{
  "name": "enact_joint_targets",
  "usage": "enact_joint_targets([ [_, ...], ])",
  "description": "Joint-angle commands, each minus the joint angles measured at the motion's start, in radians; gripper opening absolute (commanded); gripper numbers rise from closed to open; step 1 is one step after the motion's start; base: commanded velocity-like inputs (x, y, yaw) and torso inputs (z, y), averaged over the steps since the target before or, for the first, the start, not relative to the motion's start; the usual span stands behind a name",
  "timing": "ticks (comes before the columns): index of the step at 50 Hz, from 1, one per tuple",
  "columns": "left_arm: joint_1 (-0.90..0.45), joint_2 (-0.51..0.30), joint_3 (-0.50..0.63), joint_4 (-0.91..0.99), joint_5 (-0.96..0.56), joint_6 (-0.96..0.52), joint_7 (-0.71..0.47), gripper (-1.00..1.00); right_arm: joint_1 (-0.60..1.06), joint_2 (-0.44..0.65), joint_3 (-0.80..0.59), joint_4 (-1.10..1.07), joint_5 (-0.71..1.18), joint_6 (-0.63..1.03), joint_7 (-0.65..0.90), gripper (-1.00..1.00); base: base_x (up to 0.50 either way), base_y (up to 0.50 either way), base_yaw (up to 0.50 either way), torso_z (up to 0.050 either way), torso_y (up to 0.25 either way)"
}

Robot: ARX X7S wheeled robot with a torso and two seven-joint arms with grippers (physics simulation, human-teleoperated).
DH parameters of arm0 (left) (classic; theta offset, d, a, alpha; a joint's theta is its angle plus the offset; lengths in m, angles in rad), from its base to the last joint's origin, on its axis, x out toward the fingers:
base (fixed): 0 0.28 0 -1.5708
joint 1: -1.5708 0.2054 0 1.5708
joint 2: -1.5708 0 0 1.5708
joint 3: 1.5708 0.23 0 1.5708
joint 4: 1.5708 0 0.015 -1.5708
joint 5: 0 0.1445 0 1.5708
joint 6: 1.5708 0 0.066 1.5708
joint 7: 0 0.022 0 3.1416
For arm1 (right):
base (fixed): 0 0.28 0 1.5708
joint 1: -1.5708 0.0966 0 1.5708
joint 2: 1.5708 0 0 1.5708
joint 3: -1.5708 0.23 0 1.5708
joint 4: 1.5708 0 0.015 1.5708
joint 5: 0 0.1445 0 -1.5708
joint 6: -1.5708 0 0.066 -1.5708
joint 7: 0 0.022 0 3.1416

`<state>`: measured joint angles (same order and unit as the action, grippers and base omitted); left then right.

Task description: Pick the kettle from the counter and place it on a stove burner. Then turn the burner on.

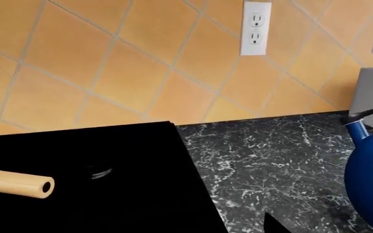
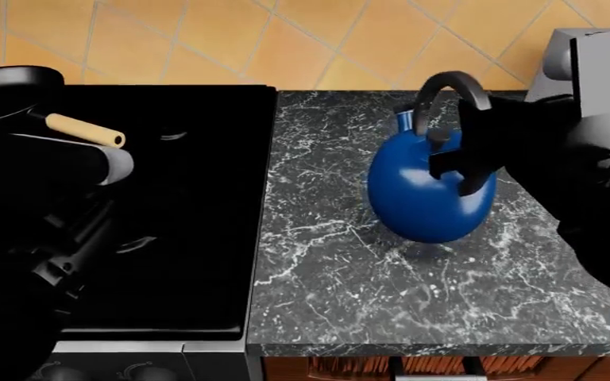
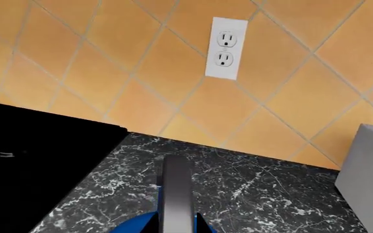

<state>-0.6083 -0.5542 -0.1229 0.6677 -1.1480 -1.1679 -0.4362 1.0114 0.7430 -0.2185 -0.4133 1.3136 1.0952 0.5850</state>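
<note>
The kettle (image 2: 429, 190) is hanging just above the counter (image 2: 326, 278), right of the stove (image 2: 194, 198), tilting slightly. The right gripper (image 2: 464, 163) is holding its handle (image 2: 448, 87). A loose grip could let the kettle swing or slip. The left gripper is not showing clearly; its state is unknowable. The pan handle (image 2: 85, 129) is crowding the burners.

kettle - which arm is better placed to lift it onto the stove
Right. The right gripper is already holding the kettle, by its arched handle, above the counter. The left arm sits over the stove top, away from the kettle.
</note>
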Motion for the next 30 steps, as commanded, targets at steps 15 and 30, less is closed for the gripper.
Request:
enact_joint_targets([
  [15, -0.002, -0.020, -0.024, 0.016, -0.047, 0.000, -0.029, 1.00, 0.081, 0.000, 0.018, -0.057, -0.033, 0.004, 0.060, -1.00, 0.00, 0.00, 0.00, 0.000, 0.001],
  [30, -0.009, -0.029, -0.018, 0.008, -0.050, 0.004, -0.032, 1.00, 0.112, -0.007, -0.011, -0.044, -0.046, 0.010, 0.037, -1.00, 0.00, 0.20, 0.00, 0.000, 0.001],
])
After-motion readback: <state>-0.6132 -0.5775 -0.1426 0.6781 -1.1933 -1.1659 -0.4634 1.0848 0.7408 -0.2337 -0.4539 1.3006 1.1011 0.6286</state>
